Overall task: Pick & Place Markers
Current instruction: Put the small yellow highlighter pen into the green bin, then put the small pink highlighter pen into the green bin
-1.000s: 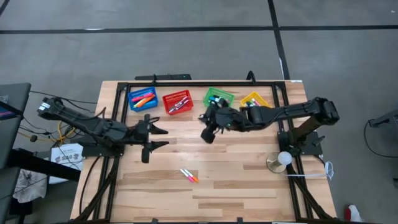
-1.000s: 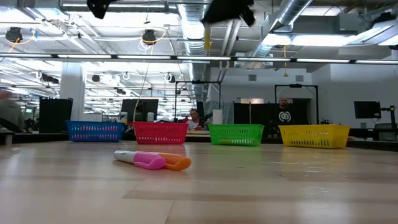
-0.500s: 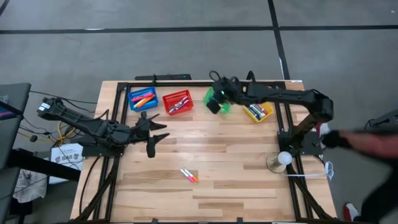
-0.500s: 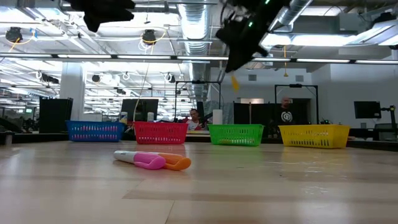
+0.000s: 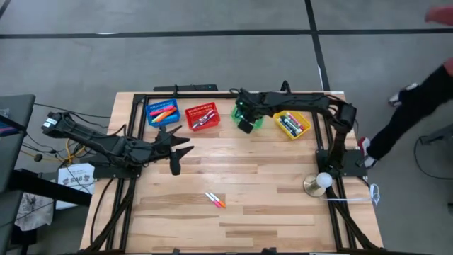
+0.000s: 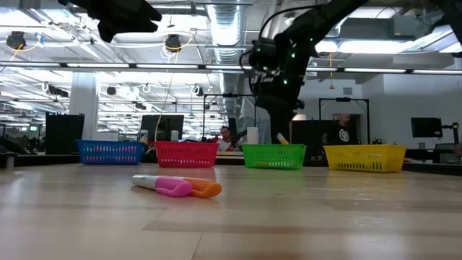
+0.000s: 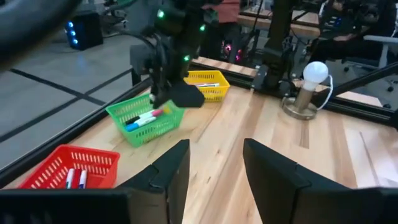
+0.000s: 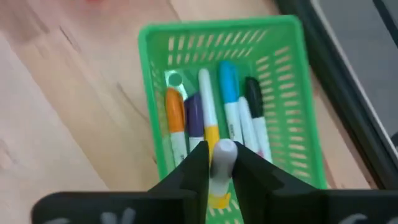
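Observation:
My right gripper [image 5: 246, 122] hangs over the green basket [image 5: 252, 110], pointing steeply down, shut on a white and yellow marker [image 8: 224, 154]. Several markers [image 8: 231, 118] lie in that basket. A pink marker and an orange marker [image 5: 214, 200] lie side by side on the wood nearer the front edge; they also show in the low view [image 6: 177, 186]. My left gripper [image 7: 214, 168] is open and holds nothing. It hovers above the table's left part [image 5: 178, 150], in front of the blue basket [image 5: 163, 112] and red basket [image 5: 202, 116]. My right gripper pinches the white and yellow marker [image 8: 222, 163] between its two fingers [image 8: 198, 163], coming from above and slanting down. The marker lies along the fingers and sticks out past their tips. Its yellow end [image 6: 283, 139] reaches down inside the green basket.
Four mesh baskets stand in a row along the far edge, the yellow basket [image 5: 291, 123] rightmost, all holding markers. A lamp with a white bulb [image 5: 322, 181] stands at the right edge. A person [image 5: 417, 99] walks past beyond the table's right side. Bare wood lies across the middle and front.
My right gripper has swung with the marker from the table's middle toward the far edge, then sunk and tipped downward over the green basket. A person has walked along the table's right side toward the back.

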